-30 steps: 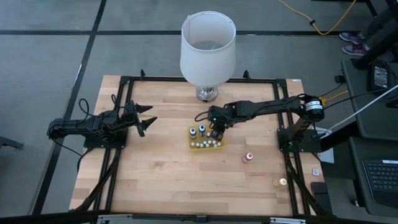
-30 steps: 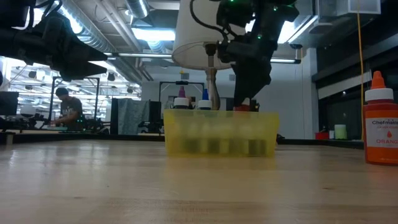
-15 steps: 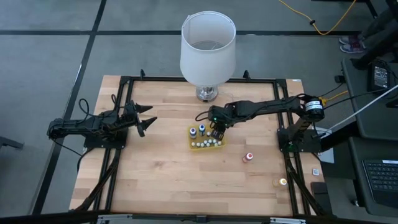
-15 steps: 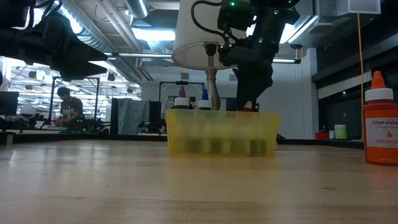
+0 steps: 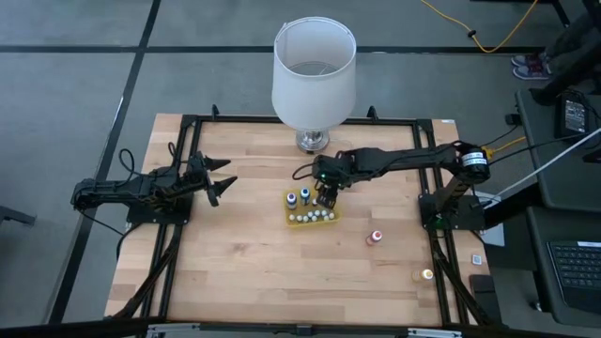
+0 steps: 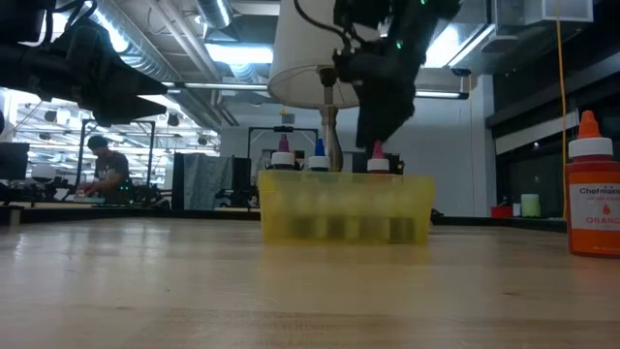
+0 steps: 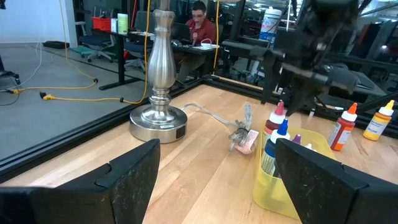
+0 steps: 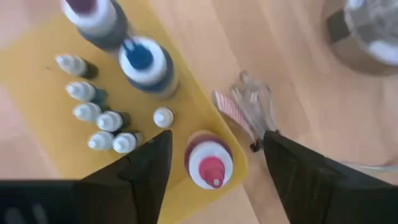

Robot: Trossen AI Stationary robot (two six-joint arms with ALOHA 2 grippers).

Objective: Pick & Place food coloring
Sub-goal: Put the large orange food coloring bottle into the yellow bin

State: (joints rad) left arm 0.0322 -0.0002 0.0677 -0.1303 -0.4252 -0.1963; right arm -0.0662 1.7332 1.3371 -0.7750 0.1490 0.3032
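The yellow tray [image 5: 299,222] sits mid-table, holding several tiny white-capped food coloring bottles [image 8: 93,118] along its near side. Taller blue-topped [image 8: 143,59] and purple-topped [image 8: 93,12] bottles stand by its far side. A pink-topped bottle [image 8: 208,163] stands upright in the tray's far right corner. My right gripper [image 8: 216,149] is open and hovers just above this bottle [image 6: 376,160], one finger on either side, apart from it. My left gripper [image 5: 223,178] is open and waits over the table's left side.
A white-shaded lamp [image 5: 315,70] stands at the far edge behind the tray. A crumpled clear wrapper [image 8: 245,102] lies just beyond the tray's far right corner. A red-topped bottle [image 5: 376,237] and an orange one [image 5: 427,275] stand toward the near right.
My right gripper has risen from the tray's far right corner and drawn slightly toward the far edge. The pink-topped bottle it was down over stays standing in the tray, now uncovered below the fingers.
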